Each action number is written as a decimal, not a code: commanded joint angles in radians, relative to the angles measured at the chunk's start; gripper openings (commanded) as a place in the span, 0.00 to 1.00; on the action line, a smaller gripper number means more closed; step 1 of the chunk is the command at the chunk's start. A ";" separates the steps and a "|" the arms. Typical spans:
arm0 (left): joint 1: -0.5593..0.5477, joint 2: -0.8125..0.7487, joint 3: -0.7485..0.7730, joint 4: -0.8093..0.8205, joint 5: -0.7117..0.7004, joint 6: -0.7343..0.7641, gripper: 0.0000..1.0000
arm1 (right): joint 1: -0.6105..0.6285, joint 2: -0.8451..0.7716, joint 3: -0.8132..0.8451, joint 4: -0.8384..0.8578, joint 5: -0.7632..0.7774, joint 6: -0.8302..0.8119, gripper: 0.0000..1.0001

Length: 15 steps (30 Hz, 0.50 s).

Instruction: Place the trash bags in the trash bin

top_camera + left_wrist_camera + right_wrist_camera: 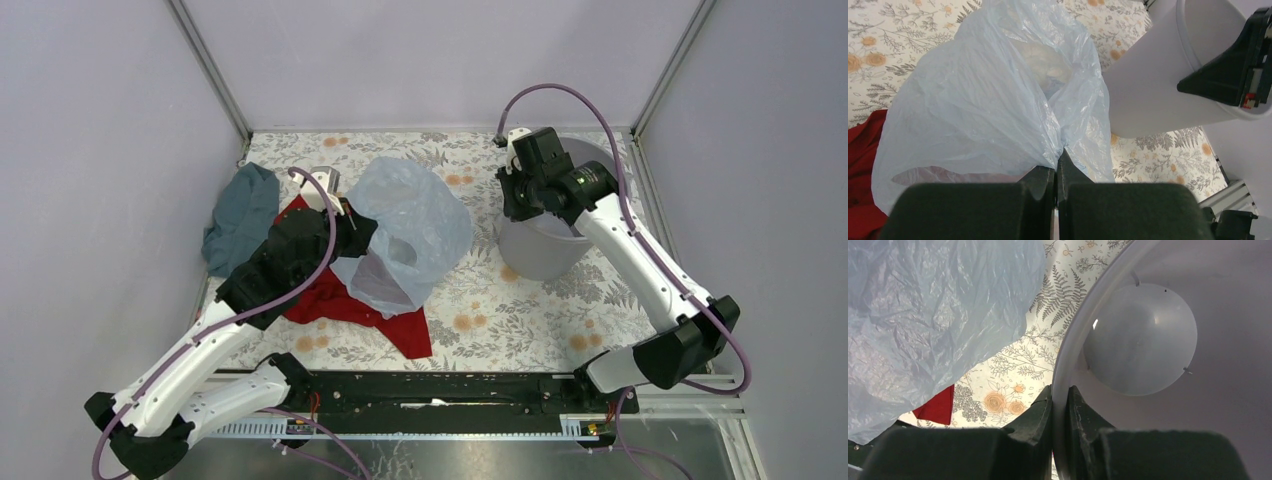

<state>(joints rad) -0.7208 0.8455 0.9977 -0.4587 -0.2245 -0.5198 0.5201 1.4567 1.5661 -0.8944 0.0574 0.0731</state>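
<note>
- Hidden: in the top view my left arm's wrist covers the left gripper (pixel 1056 167), so I only read it from the wrist camera.
- Hidden: the right arm's wrist sits over the far side of the trash bin (pixel 540 255), and most of its mouth is covered.
- I cannot tell whether the bin's base lies flat on the table (pixel 520 320).
- The lower edge of the trash bag (pixel 410 225) is cut off behind the fingers in the left wrist view.
- Left arm: it reaches forward and inward from its base, with the wrist over the red cloth (pixel 330 305).
- Left gripper: its jaws are pinched together on a gathered fold of the pale blue film.
- Right arm: it stretches forward to the far right corner, wrist bent down over the bin.
- Right gripper (pixel 1060 400): it is clamped on the bin's rim, one finger outside the wall and one inside. The round floor of the bin shows past them.
- Bag location: it billows at mid-table, partly over the red cloth and left of the bin. From above, a strip of table separates the two.
- A teal-grey cloth (pixel 240 215) lies crumpled at the far left, touching the red one.
- Surface: a floral-print covering with orange blossoms and grey ferns.
- Room: plain pale walls (pixel 420 60) with metal corner posts (pixel 210 70). A purple cable (pixel 560 88) loops above the right wrist.
</note>
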 commanded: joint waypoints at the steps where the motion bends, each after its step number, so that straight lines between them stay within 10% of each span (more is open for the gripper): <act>1: 0.000 -0.007 0.068 0.002 -0.049 -0.014 0.00 | 0.026 -0.038 -0.044 0.014 -0.144 0.108 0.09; 15: 0.000 -0.023 0.202 -0.192 -0.065 -0.199 0.00 | 0.084 -0.069 -0.067 0.146 -0.258 0.084 0.04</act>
<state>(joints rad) -0.7208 0.8478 1.1267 -0.5922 -0.2520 -0.6479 0.5522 1.4052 1.5192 -0.8478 -0.0452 0.0753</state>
